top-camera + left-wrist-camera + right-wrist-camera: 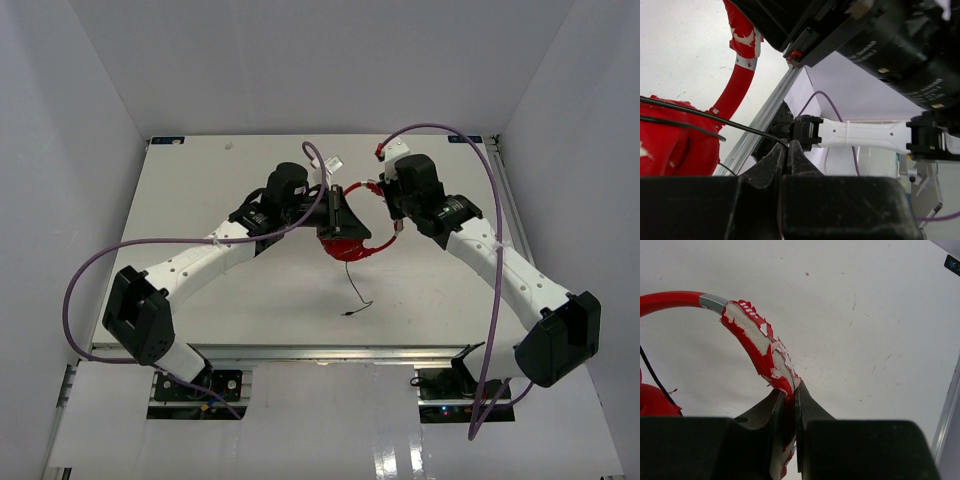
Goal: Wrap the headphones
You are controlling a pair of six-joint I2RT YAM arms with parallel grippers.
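Observation:
The red headphones [352, 245] are held up above mid-table, their headband [386, 232] arching up to the right. My right gripper [383, 196] is shut on the worn, white-flaked headband [752, 335], which runs down between the jaws. An earcup [652, 400] shows at the left edge of the right wrist view. My left gripper [786, 148] is shut on the thin dark cable [690, 112], right beside the red earcup [670, 137]. From above, the left gripper [338, 222] hovers over the earcups. The cable's loose end [358, 295] trails toward the near edge.
Thick purple robot cables [95, 270] loop off both arms. The right arm's white link [860, 135] crosses the left wrist view. A metal rail [505, 200] runs along the table's right edge, and white walls enclose the table [200, 180].

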